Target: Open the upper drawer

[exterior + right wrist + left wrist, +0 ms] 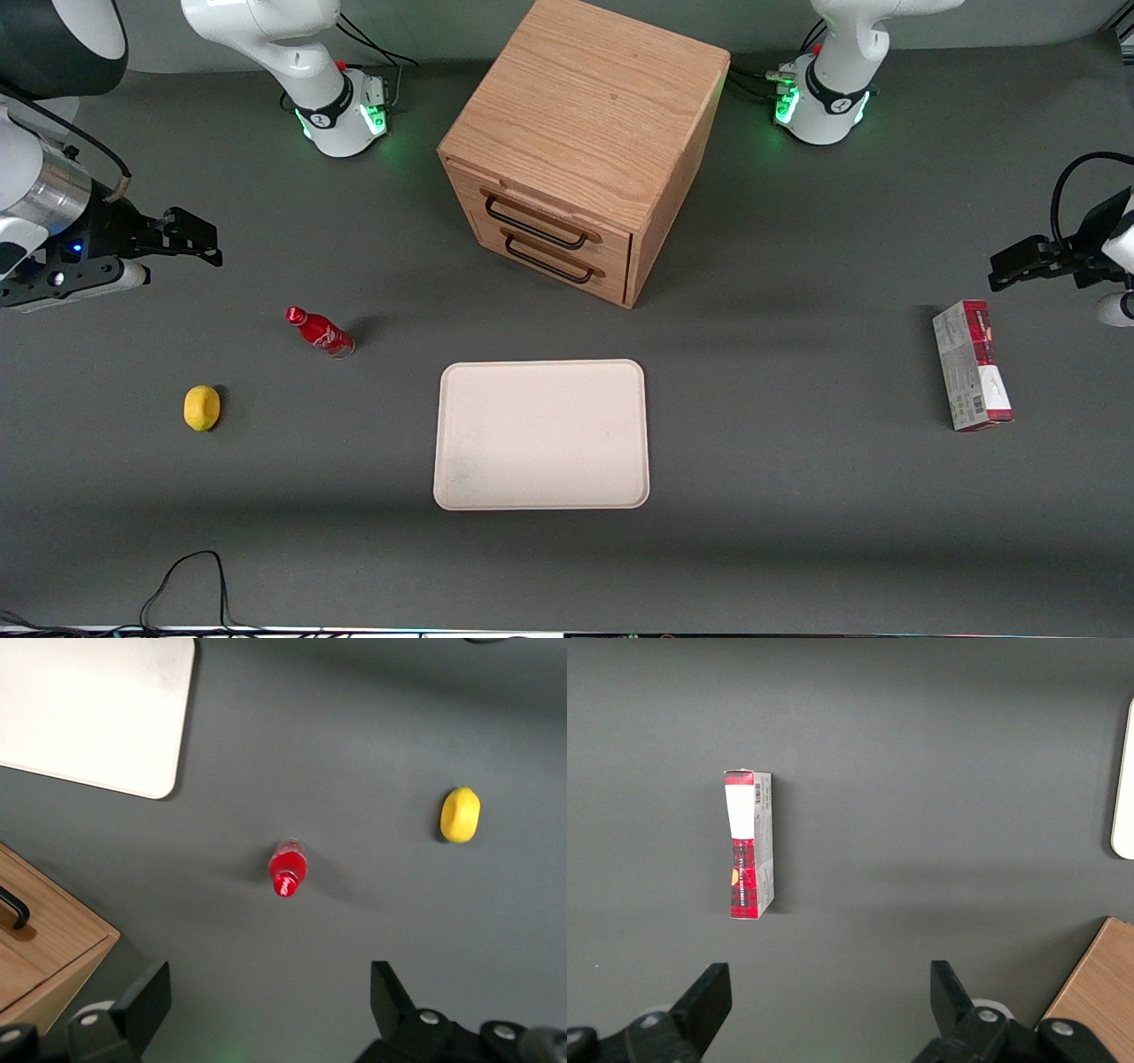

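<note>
**Upper drawer** (542, 211): topmost of two in the oak cabinet (589, 115), which stands on the bench (797, 496) at about 12 o'clock from the tray. Front flush with the lower drawer (554, 257); appears fully closed. Black wire handle (534, 226) runs across its front; the cabinet is turned at an angle, its front facing roughly 7 o'clock in the front view.

**Tool** (190, 239): at the working arm's end of the bench, raised, well apart from the cabinet, at about 9 o'clock from it. Fingers (146, 997) spread wide, holding nothing.

**Other items:** red bottle (319, 330), upright, below the tool; lemon (202, 408) nearer the front camera; pale tray (540, 434), mid-bench; carton (972, 365), toward the parked arm's end.

**Status:** task not begun, by appearance.

**Hazards (judged):**
- Two near-identical handles sit close together; a low approach could catch the lower one.
- Angled front: a pull not square to it may jam the drawer or drag the cabinet.
- A low path could topple the bottle.
</note>
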Controlling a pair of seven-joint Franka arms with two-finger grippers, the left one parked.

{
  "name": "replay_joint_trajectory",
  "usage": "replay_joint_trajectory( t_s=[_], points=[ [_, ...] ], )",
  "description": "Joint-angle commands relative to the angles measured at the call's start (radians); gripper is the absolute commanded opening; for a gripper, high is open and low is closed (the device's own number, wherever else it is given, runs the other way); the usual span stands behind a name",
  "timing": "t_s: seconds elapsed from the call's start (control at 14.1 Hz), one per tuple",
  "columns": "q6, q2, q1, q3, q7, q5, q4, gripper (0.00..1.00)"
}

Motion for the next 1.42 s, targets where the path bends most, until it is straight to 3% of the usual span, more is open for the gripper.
replay_joint_trajectory(
  t_s=[0.0, 0.5, 0.92, 1.35],
  points=[
    [-0.022, 0.052, 0.045, 0.008, -0.009, 0.024, 0.076, 1.00],
    [-0.018, 0.147, 0.186, 0.014, -0.006, 0.083, 0.142, 1.00],
    [-0.009, 0.207, 0.326, 0.023, -0.210, 0.091, 0.147, 1.00],
    [-0.009, 0.351, 0.332, 0.161, -0.217, 0.099, 0.219, 1.00]
  ],
)
